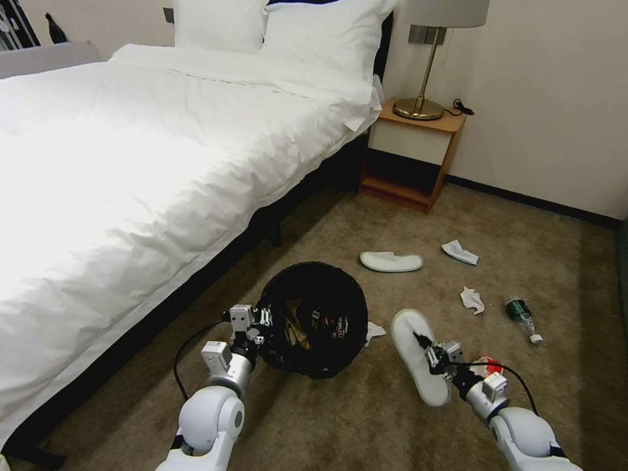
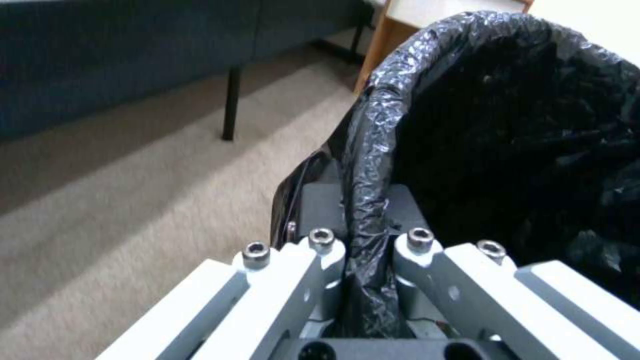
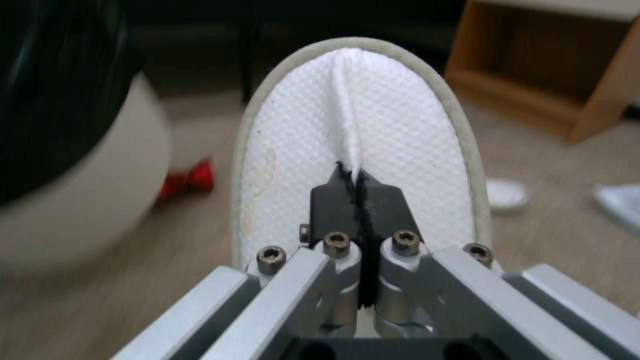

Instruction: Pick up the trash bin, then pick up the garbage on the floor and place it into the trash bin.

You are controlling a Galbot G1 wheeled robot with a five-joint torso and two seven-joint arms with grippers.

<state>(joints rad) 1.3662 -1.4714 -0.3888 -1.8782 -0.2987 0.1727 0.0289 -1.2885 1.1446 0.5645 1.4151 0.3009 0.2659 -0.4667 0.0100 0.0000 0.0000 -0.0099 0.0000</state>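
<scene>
Beside the bed (image 1: 131, 163), on the tan carpet (image 1: 366, 418), the trash bin (image 1: 314, 317) is held by its rim, pinched between the clenched fingers of the left gripper (image 1: 265, 320); in the left wrist view the bag-lined rim (image 2: 367, 200) is seen clamped between the two fingers. The bin is tilted so that its mouth faces up and toward the robot, a pose judged to keep the opening ready for a drop. Scraps already lie inside it.

Just right of the bin, a white slipper (image 1: 418, 356) is gripped by the right gripper (image 1: 422, 343), its fingers (image 3: 333, 200) closed on a pinched ridge of the slipper's fabric (image 3: 347, 125). The slipper is held apart from the bin's rim, so this piece is judged to be on its way elsewhere, not into the bin.

Beyond the bin, toward the nightstand (image 1: 412, 147), a second slipper (image 1: 391, 261) is left flat on the carpet. Farther right of the bin, a folded tissue (image 1: 460, 252), a crumpled tissue (image 1: 472, 299) and a green bottle (image 1: 522, 317) are scattered, and a red scrap (image 1: 487, 366) lies by the right wrist. Much of the task is judged still to be done.
</scene>
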